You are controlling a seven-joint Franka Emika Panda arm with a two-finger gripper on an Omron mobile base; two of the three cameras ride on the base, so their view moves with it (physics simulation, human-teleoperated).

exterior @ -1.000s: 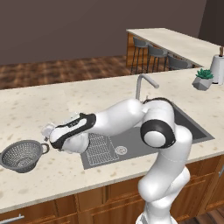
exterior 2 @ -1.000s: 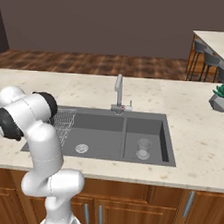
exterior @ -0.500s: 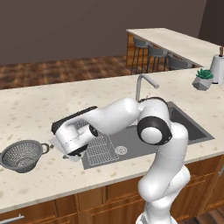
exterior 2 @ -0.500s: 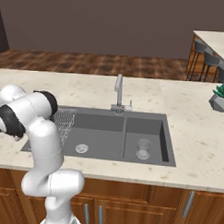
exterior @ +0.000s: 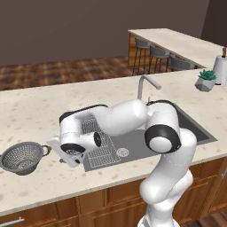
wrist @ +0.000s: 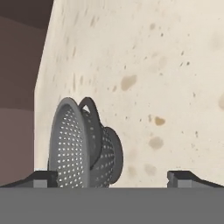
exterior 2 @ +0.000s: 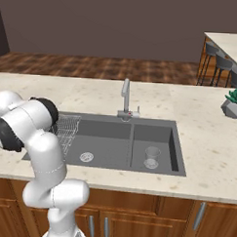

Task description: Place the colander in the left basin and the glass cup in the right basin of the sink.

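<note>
While the sink (exterior 2: 105, 142) lies mid-counter with the glass cup (exterior 2: 151, 157) already standing in the right basin (exterior 2: 161, 137), the left basin (exterior 2: 97, 139) holds no colander yet. That colander (exterior: 23, 156) rests upright on the counter (exterior: 40, 111) near its front edge, well left of the sink, open room all round. Just left of the sink rim, the gripper (wrist: 113, 178) faces it, fingers spread and empty, colander off toward one fingertip (wrist: 43, 177)
</note>
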